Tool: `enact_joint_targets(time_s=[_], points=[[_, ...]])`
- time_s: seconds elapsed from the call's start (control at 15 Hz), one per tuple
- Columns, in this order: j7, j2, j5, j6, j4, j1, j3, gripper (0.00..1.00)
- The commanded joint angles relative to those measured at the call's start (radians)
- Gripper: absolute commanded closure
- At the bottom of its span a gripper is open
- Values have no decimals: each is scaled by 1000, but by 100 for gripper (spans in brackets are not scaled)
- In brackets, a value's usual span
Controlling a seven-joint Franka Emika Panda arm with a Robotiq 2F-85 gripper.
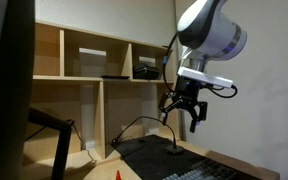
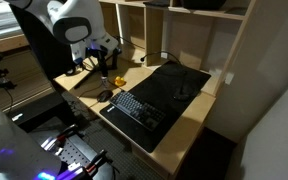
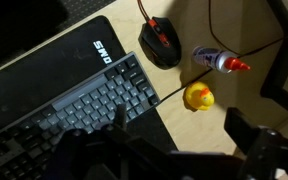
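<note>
Light wooden desk (image 3: 199, 140), wrist view from above. 4 things are directly on it: 1, a black mat (image 3: 44, 70) covering much of the surface; 2, a black-and-red mouse (image 3: 160, 43) just beside the mat's edge; 3, a small red-capped bottle (image 3: 216, 60) standing upright; 4, a yellow duck (image 3: 198, 97) near the bottle.

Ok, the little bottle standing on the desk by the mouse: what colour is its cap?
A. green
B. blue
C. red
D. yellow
C: in the wrist view the bottle stands on the wood beside the mouse, and its pointed cap is plainly red, with the yellow duck close by.
</note>
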Motion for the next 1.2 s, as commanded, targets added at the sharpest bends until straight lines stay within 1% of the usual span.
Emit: enact_joint_targets(time_s=[0.0,0.2,0.27,0.33,0.4,0.47,0.67,0.8,0.87,0.93,1.13], points=[[8,25,2,7,15,1,2,0],[12,48,3,7,34,1,2,0],[27,87,-23,16,43,-7,11,0],[43,139,-7,31,62,-2,13,0],[29,169,46,32,77,19,3,0],[26,200,75,51,88,30,6,0],[49,318,147,100,157,48,13,0],[90,381,169,149,196,50,17,0],[97,390,192,149,211,51,13,0],[80,333,150,127,159,48,12,0],[95,380,166,133,201,48,12,0]])
